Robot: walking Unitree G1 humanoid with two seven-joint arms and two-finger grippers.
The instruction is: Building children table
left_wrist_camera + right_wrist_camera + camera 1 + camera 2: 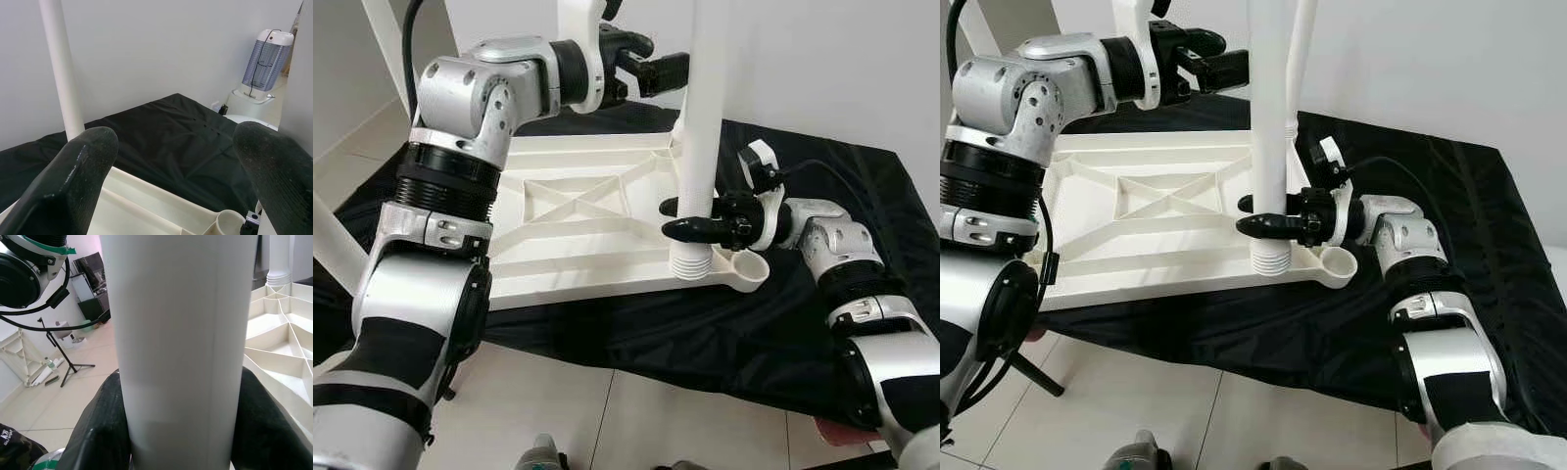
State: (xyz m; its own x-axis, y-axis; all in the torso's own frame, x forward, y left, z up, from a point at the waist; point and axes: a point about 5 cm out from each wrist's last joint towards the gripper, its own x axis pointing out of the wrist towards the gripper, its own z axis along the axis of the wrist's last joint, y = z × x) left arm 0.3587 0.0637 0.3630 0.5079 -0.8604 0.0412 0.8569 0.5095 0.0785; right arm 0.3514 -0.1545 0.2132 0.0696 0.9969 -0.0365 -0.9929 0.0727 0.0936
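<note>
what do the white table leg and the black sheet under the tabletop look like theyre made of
Table leg held by the right pincer: looks like moulded white plastic, smooth and matte, with a ribbed threaded end.
Black sheet: seems a thin synthetic fabric, creased with a faint sheen.

I see the white tabletop (578,220) lying underside up, ribs exposed. White table leg (703,117) stands upright, clamped between right gripper (690,219) fingers, threaded end free in the air just below them.
</note>
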